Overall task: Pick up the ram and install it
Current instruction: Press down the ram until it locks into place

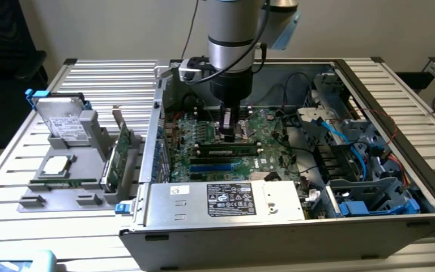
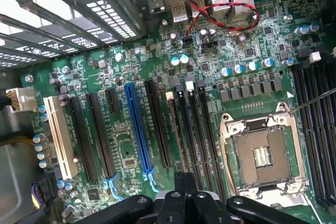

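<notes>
Green ram [image 1: 227, 151] seated lengthwise in a motherboard [image 1: 202, 139] memory slot, gripper [image 1: 231, 134] clenched just above its middle, nothing grasped; installation apparently near done, full seating unconfirmed.

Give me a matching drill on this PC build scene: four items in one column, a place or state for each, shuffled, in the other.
1. ram
2. gripper
3. hard drive
4. power supply

A. shut, above the motherboard
B. on the grey stand outside the case
C. lying along the memory slots
D. at the case's near edge, white label up

Pairs: 1-C, 2-A, 3-B, 4-D
</notes>
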Tool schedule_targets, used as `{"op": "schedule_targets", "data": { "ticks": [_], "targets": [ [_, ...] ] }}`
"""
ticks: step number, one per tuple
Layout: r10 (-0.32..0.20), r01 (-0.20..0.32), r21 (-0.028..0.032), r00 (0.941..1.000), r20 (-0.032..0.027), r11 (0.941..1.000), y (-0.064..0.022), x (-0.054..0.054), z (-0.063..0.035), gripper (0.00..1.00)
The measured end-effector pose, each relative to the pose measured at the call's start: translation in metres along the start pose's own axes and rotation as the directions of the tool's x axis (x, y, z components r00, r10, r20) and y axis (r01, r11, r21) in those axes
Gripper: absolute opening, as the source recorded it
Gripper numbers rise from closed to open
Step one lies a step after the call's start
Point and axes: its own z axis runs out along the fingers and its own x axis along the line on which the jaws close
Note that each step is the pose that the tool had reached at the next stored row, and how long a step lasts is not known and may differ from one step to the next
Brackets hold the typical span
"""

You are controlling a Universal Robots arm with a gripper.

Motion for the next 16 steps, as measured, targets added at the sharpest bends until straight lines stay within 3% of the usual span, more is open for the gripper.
{"op": "schedule_targets", "data": {
  "ticks": [5, 10, 16],
  "targets": [
    [0.068, -0.068, -0.0036, 0.9977, -0.0041, 0.9977, 0.0000, 0.0000, 0.0000, 0.11],
    [0.133, -0.133, -0.0053, 0.9910, -0.0077, 0.9910, 0.0000, 0.0000, 0.0000, 0.11],
    [0.198, -0.198, 0.0008, 0.9802, -0.0061, 0.9802, 0.0000, -0.0001, 0.0001, 0.11]
  ]
}}
